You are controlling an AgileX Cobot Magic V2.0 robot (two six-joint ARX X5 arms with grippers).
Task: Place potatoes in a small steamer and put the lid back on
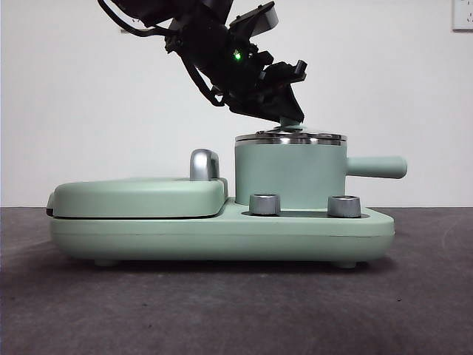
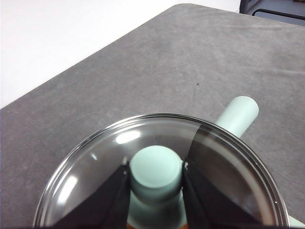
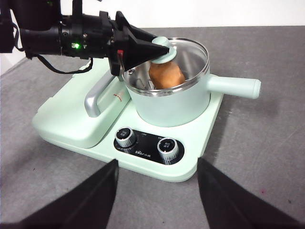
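One potato (image 3: 166,75) half behind lid (image 3: 188,59)

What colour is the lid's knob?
Mint green; the knob shows best in the left wrist view, clamped by the left gripper.

The surface (image 3: 267,143) is a dark grey, matte, faintly mottled top with a rounded far corner, seen in the left wrist view, set against a white wall. Directly on it rests one thing: a mint-green cooker base (image 1: 222,233), standing on short feet. It sits well in from the edges, with bare grey surface showing on every visible side.
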